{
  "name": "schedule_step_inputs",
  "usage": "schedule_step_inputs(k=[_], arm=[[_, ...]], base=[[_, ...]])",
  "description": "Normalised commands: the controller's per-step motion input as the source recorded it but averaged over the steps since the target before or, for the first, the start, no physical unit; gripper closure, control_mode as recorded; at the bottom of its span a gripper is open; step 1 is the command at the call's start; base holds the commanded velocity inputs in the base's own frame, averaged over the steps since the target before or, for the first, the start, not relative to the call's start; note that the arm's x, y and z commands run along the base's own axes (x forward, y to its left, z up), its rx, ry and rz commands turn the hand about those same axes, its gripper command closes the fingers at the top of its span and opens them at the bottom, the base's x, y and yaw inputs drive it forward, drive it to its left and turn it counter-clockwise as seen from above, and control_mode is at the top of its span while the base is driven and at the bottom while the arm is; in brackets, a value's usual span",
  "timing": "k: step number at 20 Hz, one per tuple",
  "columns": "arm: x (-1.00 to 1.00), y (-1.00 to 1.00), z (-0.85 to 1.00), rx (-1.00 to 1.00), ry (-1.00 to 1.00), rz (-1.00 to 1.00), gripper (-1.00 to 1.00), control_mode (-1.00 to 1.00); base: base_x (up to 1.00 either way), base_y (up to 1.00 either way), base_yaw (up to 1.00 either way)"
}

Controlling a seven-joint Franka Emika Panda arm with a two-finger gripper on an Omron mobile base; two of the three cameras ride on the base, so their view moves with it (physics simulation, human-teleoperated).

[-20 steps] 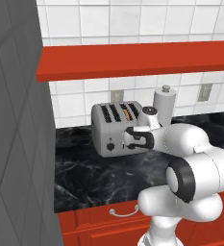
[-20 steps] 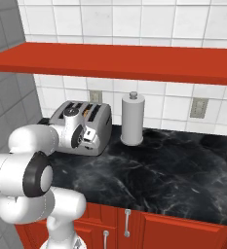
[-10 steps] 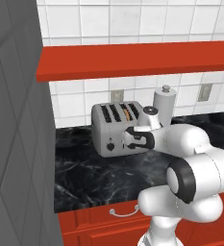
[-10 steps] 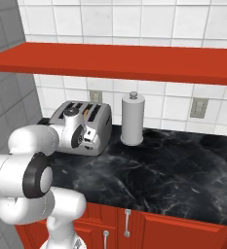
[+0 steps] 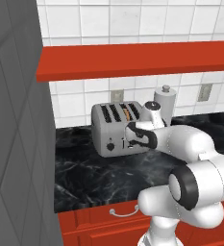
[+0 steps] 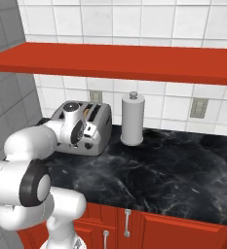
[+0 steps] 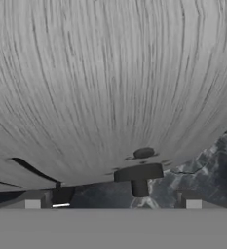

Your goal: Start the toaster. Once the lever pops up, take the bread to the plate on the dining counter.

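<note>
Claw (image 5: 130, 139) spread wide at toaster (image 5: 114, 129) front
Bread (image 5: 127, 114) sits in a top slot; toaster stands mid-frame on black marble surface (image 5: 94, 180), paper towel roll (image 6: 132, 119) beside it

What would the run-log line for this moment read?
phase: starting toaster | gripper: open, at toaster front by levers | bread: in slot | paper towel roll: beside toaster

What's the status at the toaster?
Claw open, pressed up to the toaster front by its levers. Bread sits down in a slot. Paper towel roll stands beside the toaster, clear of the arm.
</note>
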Motion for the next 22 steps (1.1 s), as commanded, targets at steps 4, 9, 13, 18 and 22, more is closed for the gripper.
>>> schedule_step_inputs(k=[4, 9, 13, 18, 22], arm=[[0.0, 0.0, 0.44, 0.0, 0.0, 0.0, -1.0, -1.0], [0.0, 0.0, 0.38, 0.0, -0.03, 0.0, -1.0, -1.0], [0.0, -0.1, 0.21, 0.0, -0.08, 0.0, -1.0, -1.0], [-0.02, -0.08, 0.19, 0.0, -0.16, 0.02, -1.0, -1.0], [-0.02, 0.0, 0.26, 0.0, -0.11, 0.01, -1.0, -1.0]], base=[[0.0, 0.0, 0.0], [0.0, 0.0, 0.0], [0.0, 0.0, 0.0], [0.0, 0.0, 0.0], [0.0, 0.0, 0.0]])
